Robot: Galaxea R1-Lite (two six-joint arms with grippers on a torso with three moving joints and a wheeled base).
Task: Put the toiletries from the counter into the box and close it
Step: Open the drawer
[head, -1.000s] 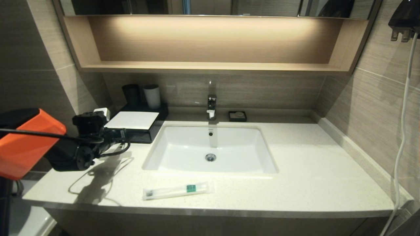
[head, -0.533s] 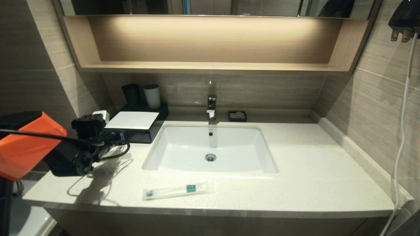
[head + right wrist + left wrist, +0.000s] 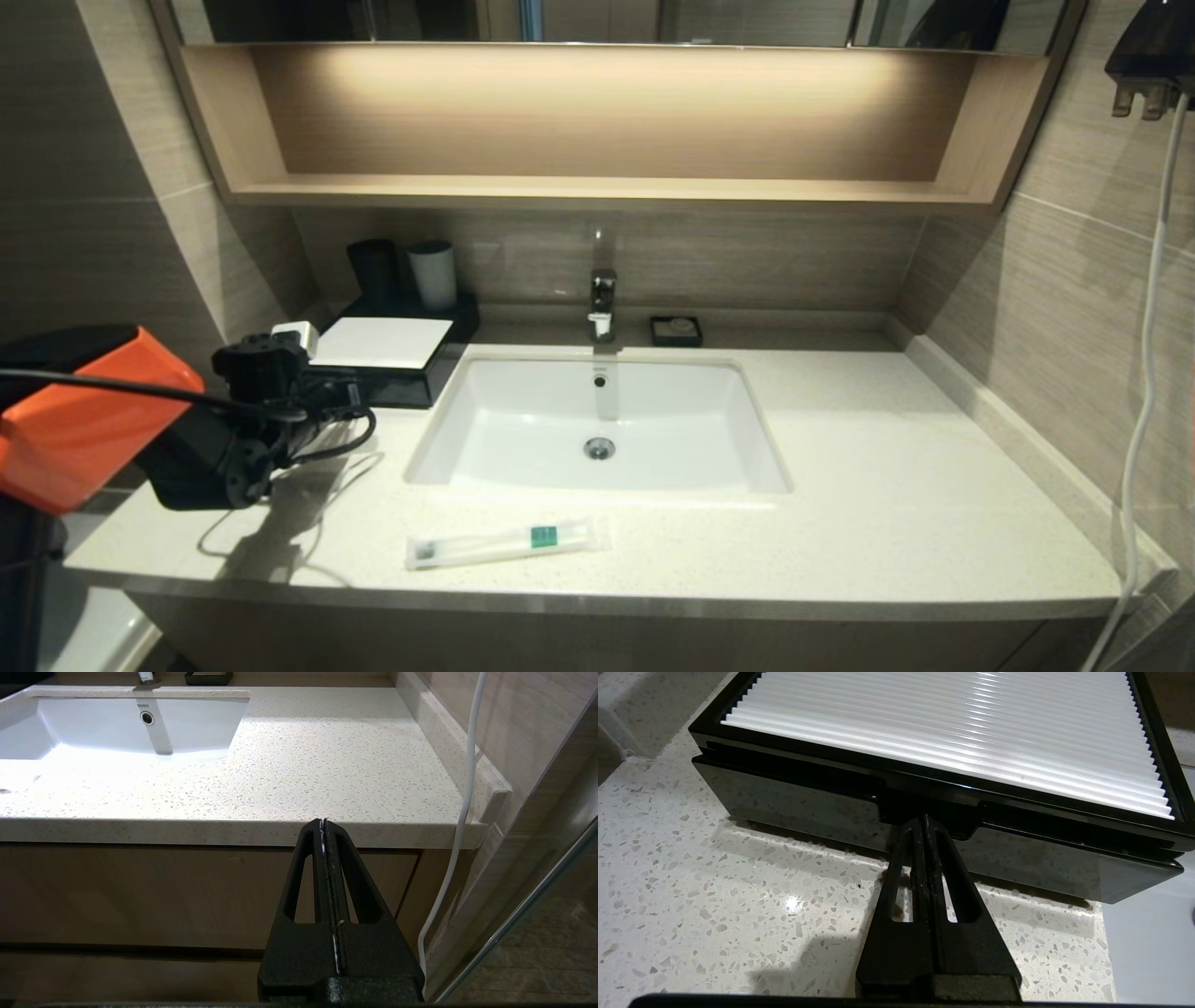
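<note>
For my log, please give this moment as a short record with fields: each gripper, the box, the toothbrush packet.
left gripper: shut, tips at the notch in the middle of the drawer front
right gripper: shut, parked above and just beyond the counter's front edge
box: drawer shut, left of the basin
toothbrush packet: flat on the counter, in front of the basin, untouched

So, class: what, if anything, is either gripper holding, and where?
Nothing. The left gripper is shut, tips at the box drawer notch; the right gripper is shut, empty.
</note>
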